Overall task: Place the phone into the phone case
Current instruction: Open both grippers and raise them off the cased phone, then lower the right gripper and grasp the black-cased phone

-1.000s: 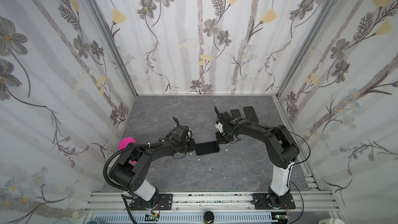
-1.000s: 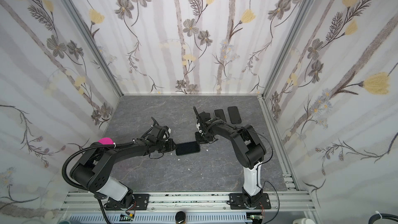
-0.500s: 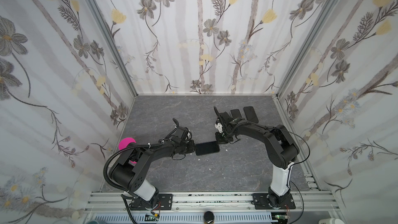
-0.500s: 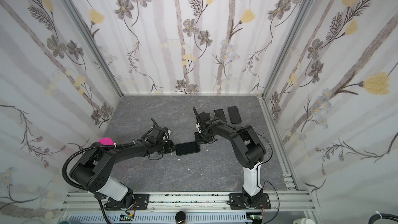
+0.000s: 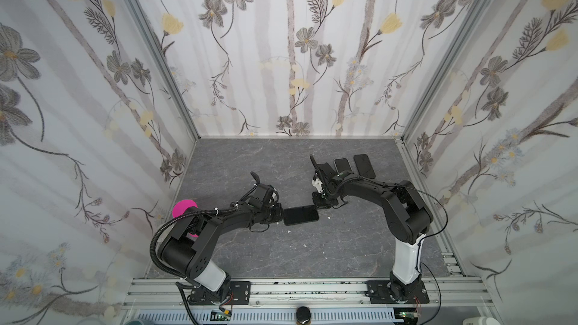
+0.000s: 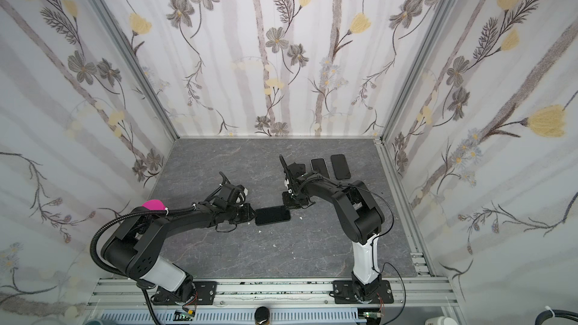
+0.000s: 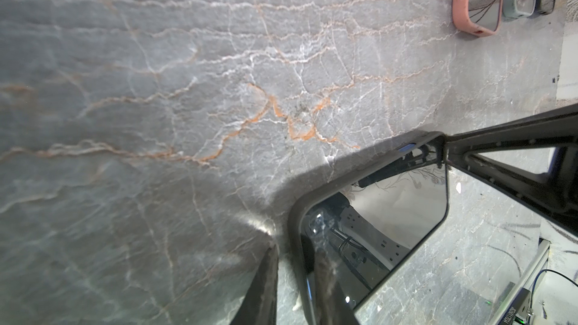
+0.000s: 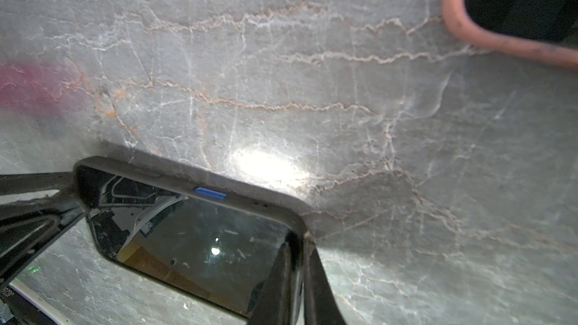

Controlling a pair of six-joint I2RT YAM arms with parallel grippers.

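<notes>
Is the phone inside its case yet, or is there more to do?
Nearly. The phone looks seated inside the dark case rim. The left fingers and right fingers pinch opposite ends. Remaining: press any loose corner in, then let go.

The phone (image 5: 301, 215) lay in the middle of the table (image 5: 250, 164) between the left gripper (image 5: 281, 214) and right gripper (image 5: 318, 203). Behind it, rightward, a second phone (image 5: 342, 165) and third phone (image 5: 364, 166) lay side by side.
</notes>
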